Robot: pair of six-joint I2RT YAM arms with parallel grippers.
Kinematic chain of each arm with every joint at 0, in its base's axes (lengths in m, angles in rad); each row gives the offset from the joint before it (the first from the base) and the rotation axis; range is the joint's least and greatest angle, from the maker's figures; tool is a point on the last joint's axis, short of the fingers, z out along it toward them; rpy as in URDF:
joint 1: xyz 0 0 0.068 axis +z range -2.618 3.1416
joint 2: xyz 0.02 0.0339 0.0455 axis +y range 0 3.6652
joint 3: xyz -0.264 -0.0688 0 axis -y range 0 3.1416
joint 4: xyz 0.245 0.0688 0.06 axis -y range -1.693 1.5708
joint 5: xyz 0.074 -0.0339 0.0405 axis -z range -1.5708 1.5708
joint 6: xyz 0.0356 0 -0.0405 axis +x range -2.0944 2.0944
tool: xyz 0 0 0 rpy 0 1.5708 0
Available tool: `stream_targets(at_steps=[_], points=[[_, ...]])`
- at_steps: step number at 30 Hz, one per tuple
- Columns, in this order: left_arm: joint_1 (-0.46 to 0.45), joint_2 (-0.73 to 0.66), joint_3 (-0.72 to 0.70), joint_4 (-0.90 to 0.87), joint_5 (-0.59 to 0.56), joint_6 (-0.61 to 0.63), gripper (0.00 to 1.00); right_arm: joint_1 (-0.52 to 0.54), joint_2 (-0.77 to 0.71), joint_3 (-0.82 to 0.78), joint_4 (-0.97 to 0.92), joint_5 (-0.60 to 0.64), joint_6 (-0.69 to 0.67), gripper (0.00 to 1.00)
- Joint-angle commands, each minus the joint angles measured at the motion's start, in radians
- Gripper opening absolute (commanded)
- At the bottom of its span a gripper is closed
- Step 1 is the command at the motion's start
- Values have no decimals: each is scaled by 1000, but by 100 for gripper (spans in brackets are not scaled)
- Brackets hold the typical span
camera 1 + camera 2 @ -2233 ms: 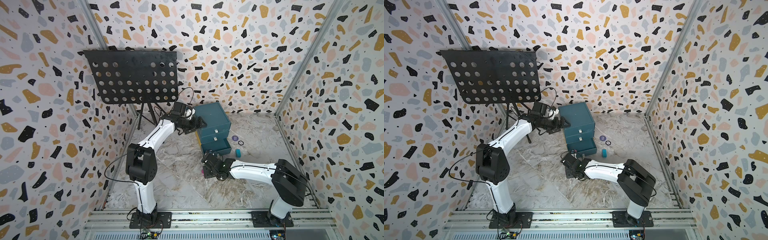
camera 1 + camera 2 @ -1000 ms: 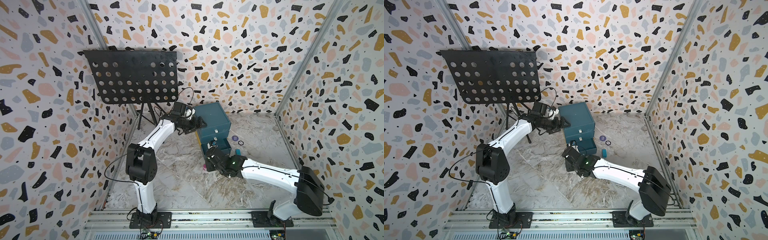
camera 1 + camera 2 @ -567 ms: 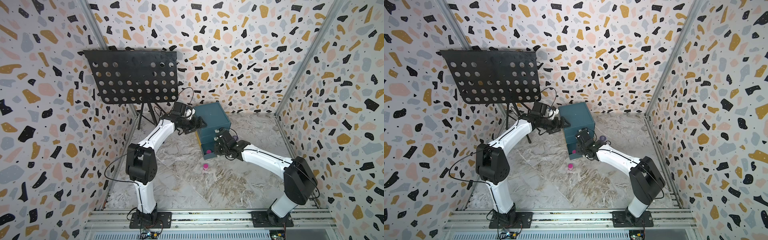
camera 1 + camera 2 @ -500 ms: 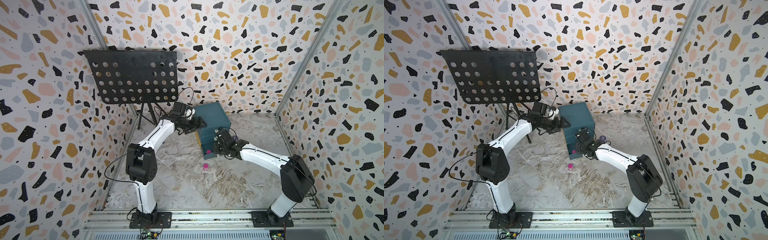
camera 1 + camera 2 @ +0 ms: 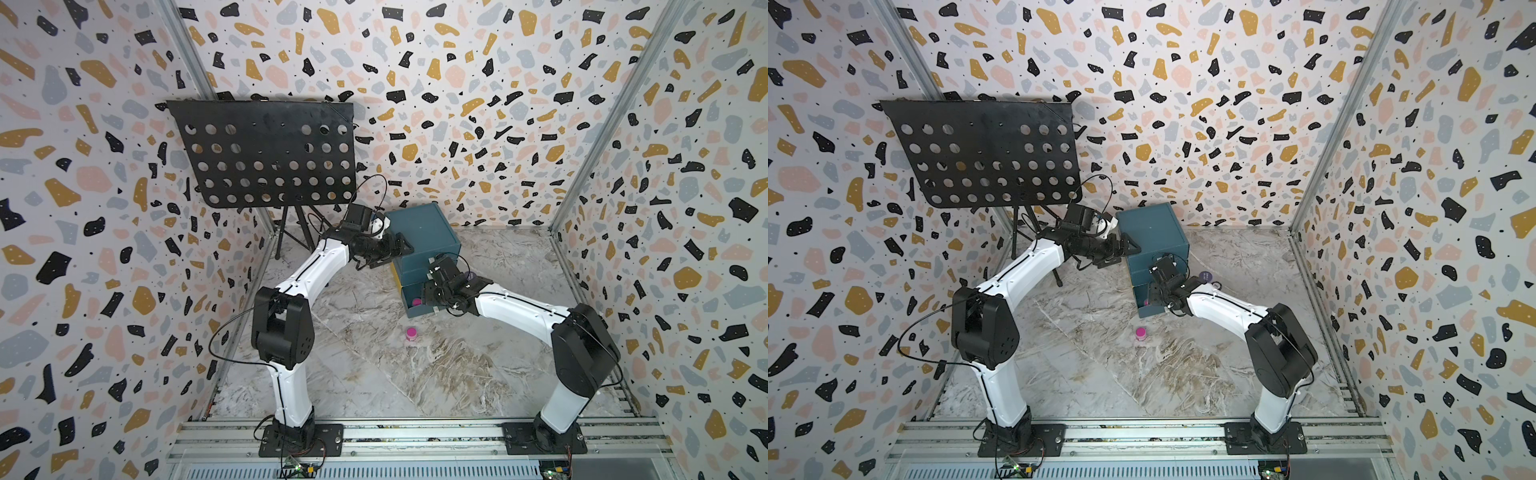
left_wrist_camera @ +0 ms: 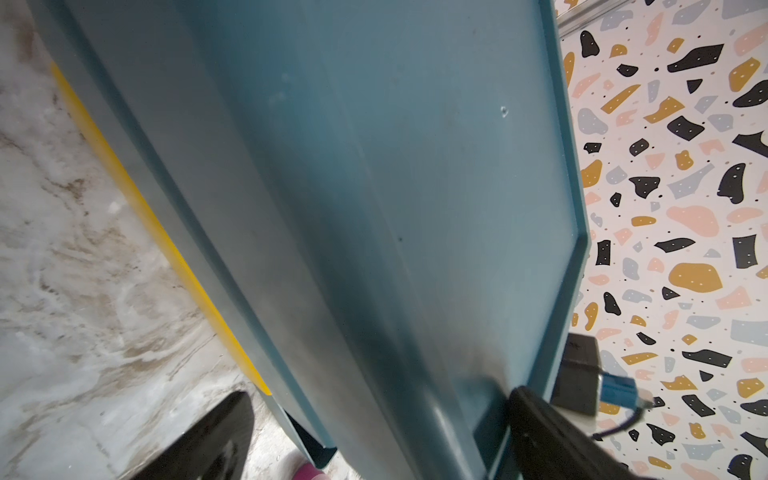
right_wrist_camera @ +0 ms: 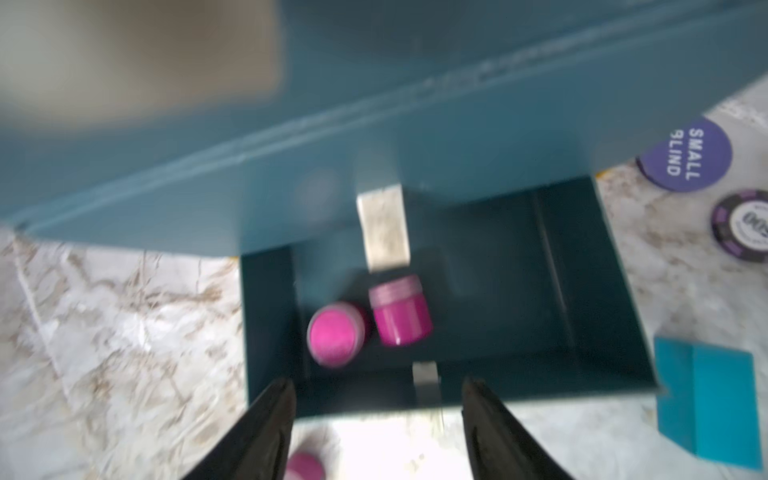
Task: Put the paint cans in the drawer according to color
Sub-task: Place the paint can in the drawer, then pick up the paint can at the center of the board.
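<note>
In a top view the teal chest sits centre frame, its bottom drawer pulled out. 1 magenta jar stands on the floor just below. The right gripper hangs over that drawer (2 seconds ago it was lower, beside this jar).

Left wrist: the left gripper gapes astride the chest's side, its floor-side finger clear of it.

Right wrist: the right gripper's fingers are spread and empty above 2 magenta jars inside the drawer, 1 upright, 1 tipped.
</note>
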Motion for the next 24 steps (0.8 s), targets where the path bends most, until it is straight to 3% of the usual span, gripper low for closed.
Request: stream_targets(at_steps=[1, 10, 24], points=[[2, 5, -3, -1, -5, 9, 98, 52, -119, -44, -50, 23, 27, 67], [3, 0, -7, 4, 0, 6, 98, 181, -64, -117, -2, -17, 123, 65], [3, -3, -5, 2, -1, 8, 99, 209, 132, -33, 27, -44, 122, 62]])
